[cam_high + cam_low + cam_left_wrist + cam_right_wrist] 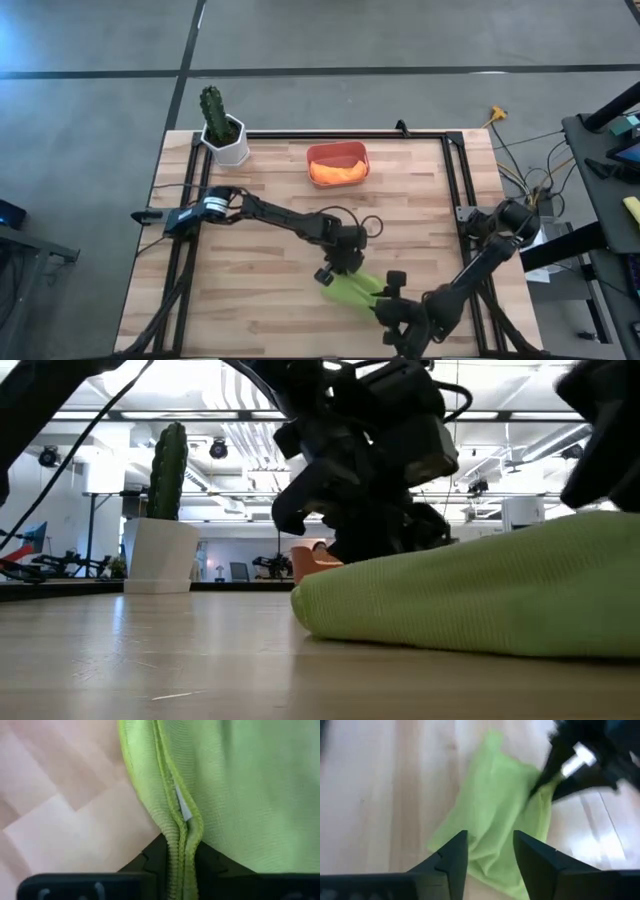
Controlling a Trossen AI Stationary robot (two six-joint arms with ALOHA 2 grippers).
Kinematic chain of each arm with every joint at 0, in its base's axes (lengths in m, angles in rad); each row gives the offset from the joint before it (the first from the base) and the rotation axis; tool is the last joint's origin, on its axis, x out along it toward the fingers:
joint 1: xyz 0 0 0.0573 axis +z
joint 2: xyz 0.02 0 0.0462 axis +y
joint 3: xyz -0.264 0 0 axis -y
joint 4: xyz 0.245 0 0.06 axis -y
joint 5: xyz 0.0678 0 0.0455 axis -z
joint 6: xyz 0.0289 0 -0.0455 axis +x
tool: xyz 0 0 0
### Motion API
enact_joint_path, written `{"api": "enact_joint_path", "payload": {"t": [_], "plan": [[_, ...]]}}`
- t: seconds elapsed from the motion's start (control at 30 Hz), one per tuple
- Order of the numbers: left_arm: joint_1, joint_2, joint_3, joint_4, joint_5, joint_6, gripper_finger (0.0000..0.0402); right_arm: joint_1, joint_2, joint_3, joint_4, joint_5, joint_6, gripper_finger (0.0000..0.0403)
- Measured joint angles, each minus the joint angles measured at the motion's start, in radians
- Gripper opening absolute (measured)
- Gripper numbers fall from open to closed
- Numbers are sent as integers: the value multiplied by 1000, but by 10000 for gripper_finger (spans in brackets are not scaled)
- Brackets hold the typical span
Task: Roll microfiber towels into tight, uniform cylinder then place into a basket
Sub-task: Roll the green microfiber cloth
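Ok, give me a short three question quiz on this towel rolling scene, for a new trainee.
1. True or false: the orange towel already lies in the red basket.
2. Which gripper pinches the edge of the green towel? A: left gripper. B: right gripper. C: neither.
3. Fill in: the white pot with the cactus stands at the table's far ____ corner in the high view.

Key: 1 true. 2 A, its fingers close on the hem while the right gripper's fingers stand open above the cloth. 3 left.
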Motion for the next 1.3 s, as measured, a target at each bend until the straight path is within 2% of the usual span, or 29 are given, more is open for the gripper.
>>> {"api": "enact_joint_path", "payload": {"t": [0.1,0.2,0.3,0.4,0.53,0.63,0.8,0.87,1.0,1.13,1.3], "plan": [[10,-2,-13,4,2,-24,54,30,-10,-7,-2,33,149,135],[13,-6,-38,30,1,-25,56,80,-23,1,25,93,186,122],[12,-20,-68,66,-33,-34,56,118,-16,11,120,141,86,119],[12,-31,-82,117,-75,-70,56,114,12,17,208,137,-53,118],[16,-76,-113,268,-127,-114,56,86,40,17,200,150,-60,118],[13,-129,-176,369,-161,-154,56,74,29,17,197,285,-33,114],[10,-250,-318,455,-346,-185,56,105,5,14,217,546,-197,93],[11,-338,-399,523,-360,-190,56,112,5,10,215,616,-246,83],[9,-485,-572,738,-348,-191,57,101,-16,4,115,690,-287,76],[9,-586,-722,909,-357,-216,56,50,-71,-2,60,648,-256,92],[9,-617,-843,901,-396,-243,57,-13,-124,-47,29,610,-262,113]]}}
